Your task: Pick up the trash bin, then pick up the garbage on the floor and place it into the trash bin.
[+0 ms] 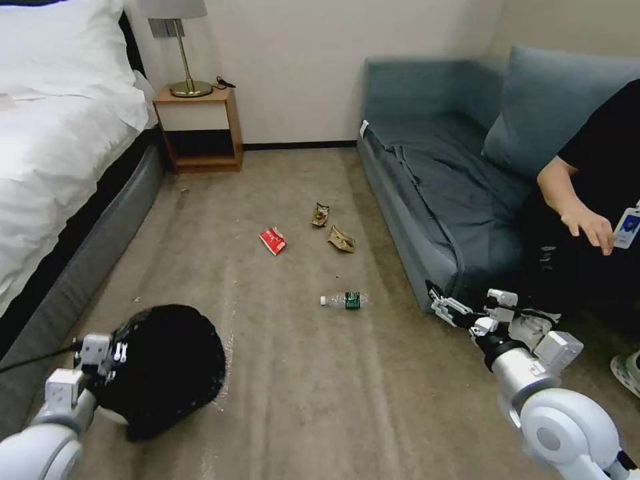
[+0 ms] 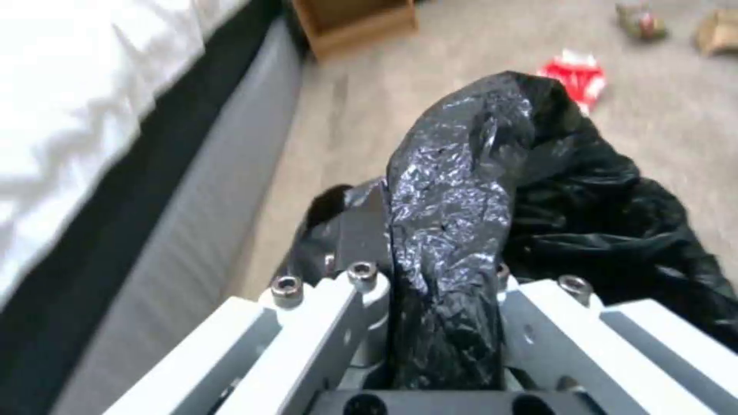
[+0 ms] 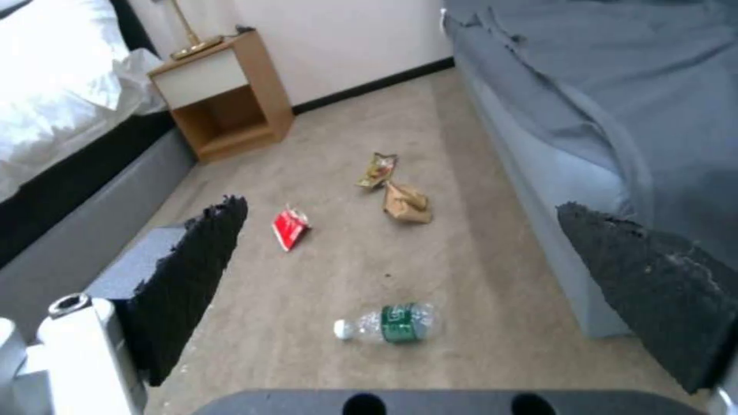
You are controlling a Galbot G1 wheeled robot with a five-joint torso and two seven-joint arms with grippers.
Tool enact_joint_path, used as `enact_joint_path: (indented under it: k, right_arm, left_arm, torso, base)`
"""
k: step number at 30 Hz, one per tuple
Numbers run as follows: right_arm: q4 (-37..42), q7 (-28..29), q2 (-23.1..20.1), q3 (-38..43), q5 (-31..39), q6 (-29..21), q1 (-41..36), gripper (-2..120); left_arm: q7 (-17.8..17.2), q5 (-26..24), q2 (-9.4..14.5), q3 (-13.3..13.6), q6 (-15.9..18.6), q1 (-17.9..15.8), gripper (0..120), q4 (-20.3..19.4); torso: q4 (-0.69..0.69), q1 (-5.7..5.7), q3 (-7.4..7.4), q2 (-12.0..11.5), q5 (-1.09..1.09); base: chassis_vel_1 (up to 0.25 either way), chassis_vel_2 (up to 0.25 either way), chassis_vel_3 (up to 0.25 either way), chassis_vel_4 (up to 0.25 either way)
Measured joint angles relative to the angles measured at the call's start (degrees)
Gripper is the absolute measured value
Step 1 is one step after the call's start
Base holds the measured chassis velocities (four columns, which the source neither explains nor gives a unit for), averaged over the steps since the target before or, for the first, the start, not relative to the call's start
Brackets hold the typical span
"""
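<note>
The trash bin (image 1: 167, 367), lined with a black bag, is at the lower left of the head view. My left gripper (image 1: 100, 357) is shut on its rim. In the left wrist view the bag-covered rim (image 2: 454, 190) runs between the shut left gripper (image 2: 430, 276). On the carpet ahead lies the garbage: a red wrapper (image 1: 273, 240), a brown-gold snack wrapper (image 1: 321, 215), a tan paper bag (image 1: 341, 239) and a clear bottle (image 1: 343, 301). My right gripper (image 1: 443, 307) hangs open beside the sofa's near corner, holding nothing. The bottle (image 3: 388, 324) lies below and ahead of the open right gripper (image 3: 400, 225).
A bed (image 1: 47, 147) runs along the left. A wooden nightstand (image 1: 198, 127) with a lamp stands at the back wall. A blue-grey sofa (image 1: 440, 180) lines the right, with a person (image 1: 600, 200) seated near my right arm. Open carpet lies between the two.
</note>
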Motion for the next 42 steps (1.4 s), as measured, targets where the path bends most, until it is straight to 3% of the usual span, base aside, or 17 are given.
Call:
enact_joint_path:
  k: [7,15,25,42]
  right_arm:
    - [-2.0,-3.8,1.7,-0.5,-6.1,3.0,-1.9,100]
    - [-3.4,-8.2,2.5,-0.6,-9.0,5.6,-3.1,100]
    - [-5.0,-9.7,4.5,-2.2,-11.8,7.0,-2.6,100]
    - [-5.4,-13.0,5.1,-3.5,-11.4,8.7,-1.6,100]
  left_arm:
    - [0.4,1.0,2.0,-0.4,0.6,-5.3,6,-1.9]
    - [0.5,1.2,3.7,-2.1,1.1,-8.3,6,-3.9]
    - [1.5,0.2,5.7,-6.0,0.7,-8.5,6,-4.0]
    - [2.2,1.5,4.7,-6.8,-0.3,-6.9,6,-3.8]
  torso:
    - [0.0,0.0,0.0,0.0,0.0]
    - [0.0,0.0,0.0,0.0,0.01]
    - [0.01,0.0,-0.01,0.0,0.01]
    - [0.01,0.0,-0.01,0.0,0.0]
  base:
    - [0.0,0.0,0.0,0.0]
    - [0.0,0.0,0.0,0.0]
    - [0.0,0.0,0.0,0.0]
    - [0.0,0.0,0.0,0.0]
